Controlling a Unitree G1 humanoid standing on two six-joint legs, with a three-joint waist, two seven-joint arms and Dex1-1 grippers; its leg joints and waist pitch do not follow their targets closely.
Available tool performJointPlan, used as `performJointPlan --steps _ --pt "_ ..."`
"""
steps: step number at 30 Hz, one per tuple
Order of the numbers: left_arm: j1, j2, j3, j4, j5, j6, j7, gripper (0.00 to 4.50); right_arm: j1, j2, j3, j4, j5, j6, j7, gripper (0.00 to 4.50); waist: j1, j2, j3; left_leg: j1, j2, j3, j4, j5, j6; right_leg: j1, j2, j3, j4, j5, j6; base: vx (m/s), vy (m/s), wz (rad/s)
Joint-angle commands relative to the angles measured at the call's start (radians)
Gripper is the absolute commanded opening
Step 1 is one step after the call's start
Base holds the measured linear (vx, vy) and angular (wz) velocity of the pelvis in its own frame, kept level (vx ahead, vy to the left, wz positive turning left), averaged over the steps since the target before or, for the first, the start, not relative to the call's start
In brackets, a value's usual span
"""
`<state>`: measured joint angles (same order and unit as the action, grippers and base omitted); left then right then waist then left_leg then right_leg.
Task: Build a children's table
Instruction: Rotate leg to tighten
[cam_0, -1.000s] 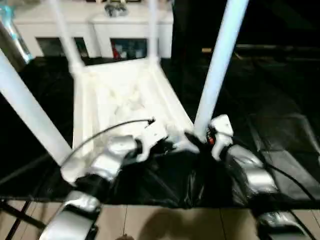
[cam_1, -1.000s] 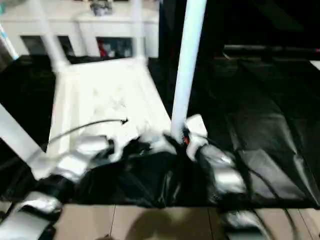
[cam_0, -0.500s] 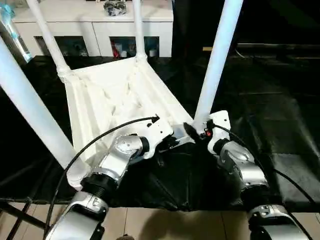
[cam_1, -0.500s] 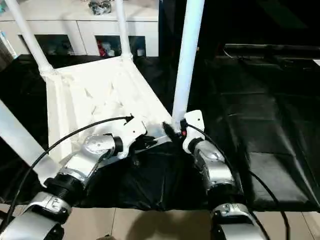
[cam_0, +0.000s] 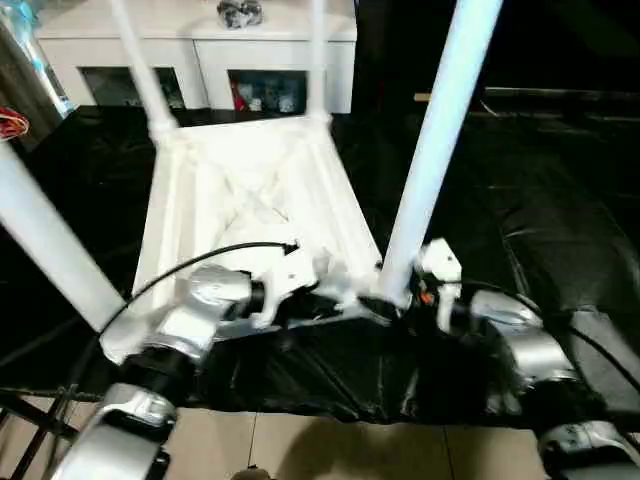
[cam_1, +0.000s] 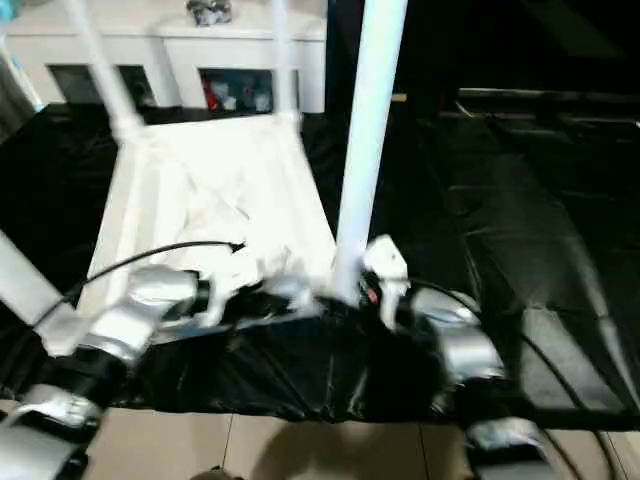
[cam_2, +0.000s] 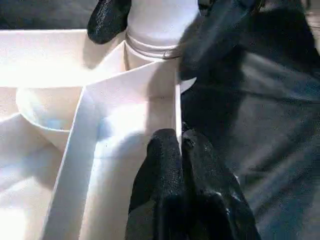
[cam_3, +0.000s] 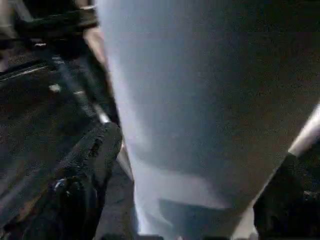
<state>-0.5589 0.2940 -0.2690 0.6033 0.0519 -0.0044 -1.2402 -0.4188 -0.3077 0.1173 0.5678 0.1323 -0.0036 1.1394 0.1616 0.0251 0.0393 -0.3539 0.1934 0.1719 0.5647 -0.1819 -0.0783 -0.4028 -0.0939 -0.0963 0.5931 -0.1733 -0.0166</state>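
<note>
Upturned tabletop lay centre-left of frame, four legs socketed. Right gripper straddled the near-right leg base, fingers spread, probably not clamping. Left gripper pinched shut, resting on the rim. Plastic judged light, stiff, slick; grasp low by socket.

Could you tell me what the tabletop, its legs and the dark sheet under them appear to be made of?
Tabletop: likely moulded white plastic, with thin ribs and a smooth, slightly glossy face. Near leg: smooth white tube, probably the same plastic. Sheet: thin black plastic film by its look, creased and shiny.
</note>
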Motion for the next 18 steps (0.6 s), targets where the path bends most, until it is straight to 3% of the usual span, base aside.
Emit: performJointPlan --steps 1,3,5,18 --pt "-0.020 -0.018 -0.031 -0.038 -0.028 -0.023 -0.044 0.00 0.021 0.005 0.093 -0.046 0.014 0.021 0.113 3.75 0.001 -0.013 -0.057 -0.004 0.040 -0.004 -0.057 -0.188 0.095 0.056 -0.063 0.050 -0.067 -0.237 -0.193 0.000 0.000 0.00" --pt "-0.027 -0.010 -0.030 -0.029 -0.032 -0.030 -0.067 0.00 0.034 -0.016 0.115 -0.071 0.014 0.029 0.166 3.75 0.011 -0.013 -0.056 0.002 0.043 -0.003 -0.058 -0.197 0.091 0.051 -0.065 0.052 -0.071 -0.262 -0.188 0.000 0.000 0.00" --pt "-0.031 -0.006 -0.029 -0.026 -0.036 -0.029 -0.081 0.00 0.041 -0.030 0.126 -0.089 0.018 0.040 0.199 3.75 0.012 -0.013 -0.057 -0.001 0.044 -0.005 -0.059 -0.193 0.086 0.053 -0.065 0.052 -0.066 -0.241 -0.196 0.000 0.000 0.00" --pt "-0.038 0.021 -0.037 -0.003 -0.044 -0.040 -0.151 0.00 0.063 -0.072 0.162 -0.161 0.030 0.082 0.285 2.65 0.022 -0.017 -0.058 -0.001 0.042 -0.006 -0.057 -0.186 0.078 0.054 -0.066 0.052 -0.067 -0.266 -0.179 0.000 0.000 0.00"
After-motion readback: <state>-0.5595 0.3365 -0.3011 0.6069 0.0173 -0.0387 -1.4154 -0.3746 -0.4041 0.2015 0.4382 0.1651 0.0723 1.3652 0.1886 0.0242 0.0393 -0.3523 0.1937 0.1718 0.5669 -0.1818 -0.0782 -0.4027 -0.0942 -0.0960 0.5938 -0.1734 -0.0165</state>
